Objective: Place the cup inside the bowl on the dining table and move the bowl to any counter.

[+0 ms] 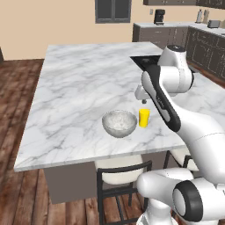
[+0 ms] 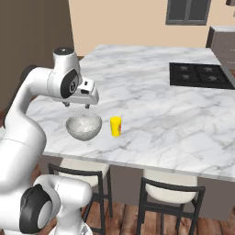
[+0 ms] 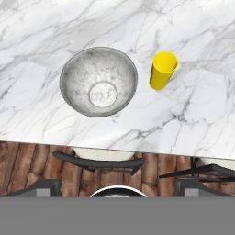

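Observation:
The speckled grey-white bowl (image 1: 119, 123) (image 2: 83, 126) (image 3: 99, 81) stands upright and empty near the front edge of the marble dining table (image 1: 74, 88) (image 2: 137, 73) (image 3: 197, 110). The yellow cup (image 1: 144, 117) (image 2: 115, 126) (image 3: 163, 70) stands upright just to its right, a small gap apart. My gripper (image 1: 143, 100) (image 2: 76, 105) hangs open high over the table's front edge, short of the bowl and cup, pointing down, well clear of both, with nothing between its fingers.
A black cooktop (image 1: 144, 59) (image 2: 199, 75) is set into the table's far right. Dark-framed stools (image 1: 123, 173) (image 2: 170, 190) (image 3: 98, 161) stand under the front edge. White-topped dark cabinets (image 1: 165, 31) with a coffee machine (image 1: 159, 16) line the back wall.

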